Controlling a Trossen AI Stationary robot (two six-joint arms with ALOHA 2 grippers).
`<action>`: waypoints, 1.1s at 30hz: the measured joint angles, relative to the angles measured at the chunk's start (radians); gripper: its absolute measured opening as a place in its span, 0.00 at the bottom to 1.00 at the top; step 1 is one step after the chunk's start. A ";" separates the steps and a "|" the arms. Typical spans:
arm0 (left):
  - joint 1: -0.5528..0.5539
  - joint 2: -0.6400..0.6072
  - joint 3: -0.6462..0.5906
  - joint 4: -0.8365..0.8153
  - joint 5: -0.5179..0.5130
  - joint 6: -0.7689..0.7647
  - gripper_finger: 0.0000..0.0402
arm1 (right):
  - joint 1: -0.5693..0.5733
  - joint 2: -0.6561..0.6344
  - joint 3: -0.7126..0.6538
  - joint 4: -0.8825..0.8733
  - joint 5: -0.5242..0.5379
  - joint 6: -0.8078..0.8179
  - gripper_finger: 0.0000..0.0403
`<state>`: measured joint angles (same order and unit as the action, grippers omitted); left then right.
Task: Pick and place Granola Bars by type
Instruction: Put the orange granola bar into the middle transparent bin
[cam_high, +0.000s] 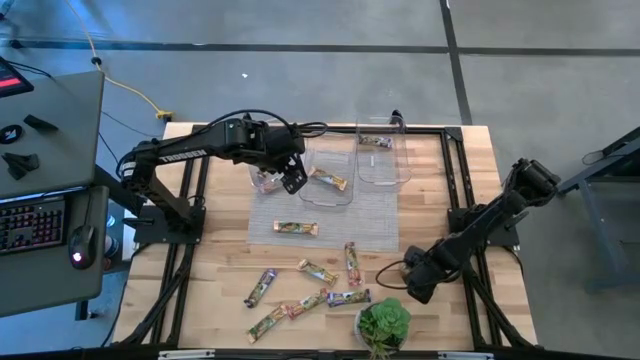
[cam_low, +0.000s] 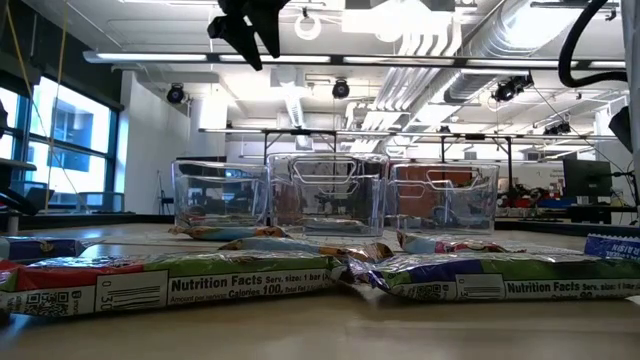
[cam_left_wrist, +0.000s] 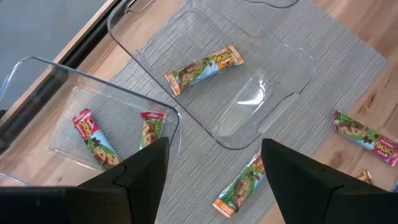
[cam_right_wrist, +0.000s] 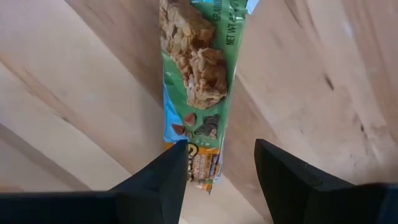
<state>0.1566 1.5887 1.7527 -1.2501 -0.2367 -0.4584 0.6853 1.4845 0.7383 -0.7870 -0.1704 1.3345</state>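
Left end effector (cam_high: 292, 176) spread above bins (cam_high: 328, 178), upper centre | right end effector (cam_right_wrist: 217, 180) spread over bar (cam_right_wrist: 199, 81), seemingly not gripping

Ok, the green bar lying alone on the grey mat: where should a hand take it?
Around its middle, from straight above, closing on the two long edges. The green bar lies flat on the mat, slim, with bare mat along both sides.

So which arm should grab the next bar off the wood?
The right. Its open gripper hangs directly over a green granola bar on bare wood, while the left gripper is up over the clear bins, away from the loose bars.
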 joint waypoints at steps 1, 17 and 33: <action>0.000 0.000 0.000 0.000 0.000 0.000 0.62 | 0.000 0.000 0.000 0.000 -0.011 0.000 0.42; 0.000 0.000 0.000 0.022 0.002 0.000 0.62 | 0.003 0.000 0.000 0.094 0.000 -0.016 0.42; 0.000 0.000 0.000 0.021 0.001 0.001 0.62 | 0.004 0.001 0.000 0.170 0.068 -0.008 0.42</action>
<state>0.1566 1.5887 1.7531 -1.2289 -0.2356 -0.4578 0.6891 1.4853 0.7383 -0.6168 -0.1025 1.3266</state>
